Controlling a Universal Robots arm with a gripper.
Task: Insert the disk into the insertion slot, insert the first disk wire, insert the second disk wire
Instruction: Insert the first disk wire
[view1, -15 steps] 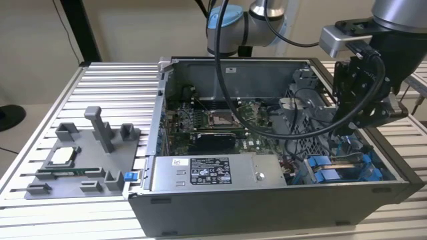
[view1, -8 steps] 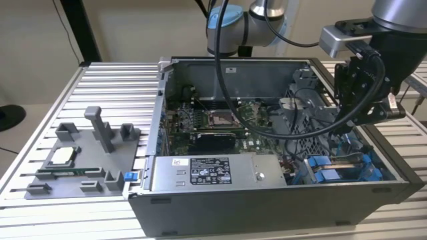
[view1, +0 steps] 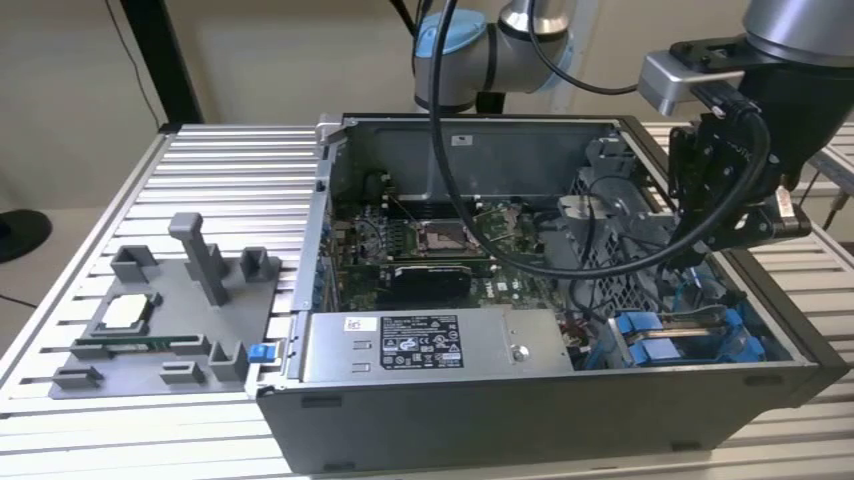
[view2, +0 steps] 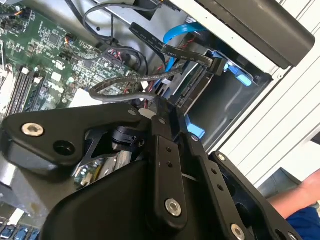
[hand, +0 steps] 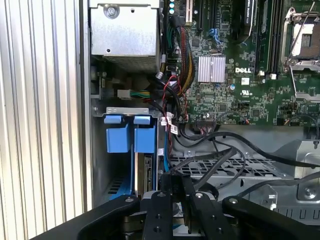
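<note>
1 open grey metal computer case. 1 green motherboard w/ 1 square silver processor socket and 1 small finned silver heatsink. 1 grey power-supply box w/ black-and-white sticker. 2 bright blue plastic tabs in first wrist view. 1 grey plastic fixture tray. 1 thin flat blue cable. 1 person's blue sleeve.

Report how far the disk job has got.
Done, it seems: the disk sits in the insertion slot. In hand: the tool hangs at that bay, beside a black wire reaching the disk's end. Left: I cannot tell whether either wire is plugged in.
</note>
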